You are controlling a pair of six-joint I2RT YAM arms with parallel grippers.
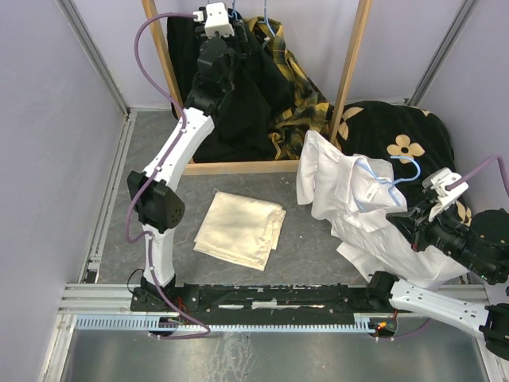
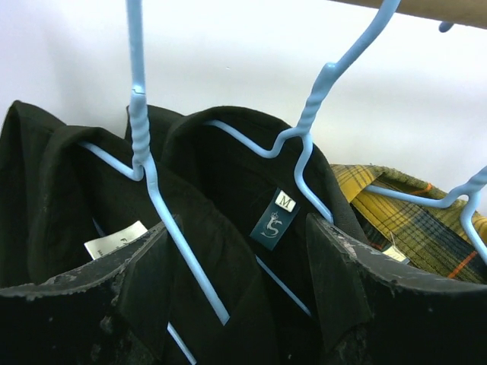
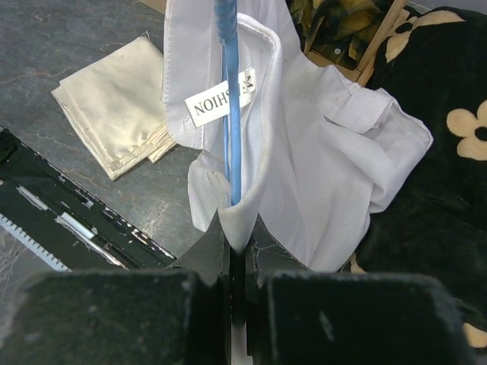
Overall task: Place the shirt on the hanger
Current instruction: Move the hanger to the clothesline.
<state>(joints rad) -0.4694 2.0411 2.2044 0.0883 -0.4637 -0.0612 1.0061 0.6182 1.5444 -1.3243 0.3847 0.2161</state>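
We see a lab test cell: plain panel walls (image 1: 48, 119) enclose a grey worktop (image 1: 155, 135), aluminium rails (image 1: 103, 296) line its near edge, and a wooden rack (image 1: 352, 56) holds hung clothes (image 1: 238, 103).

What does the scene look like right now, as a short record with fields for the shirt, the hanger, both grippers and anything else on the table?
shirt: white, bunched at the right of the table
hanger: light blue wire, running inside the shirt's collar
right gripper: shut on the collar and the hanger wire together
left gripper: open, holding nothing, up at the rack facing black clothes
cloth: cream, folded, flat on the table, apart from the shirt
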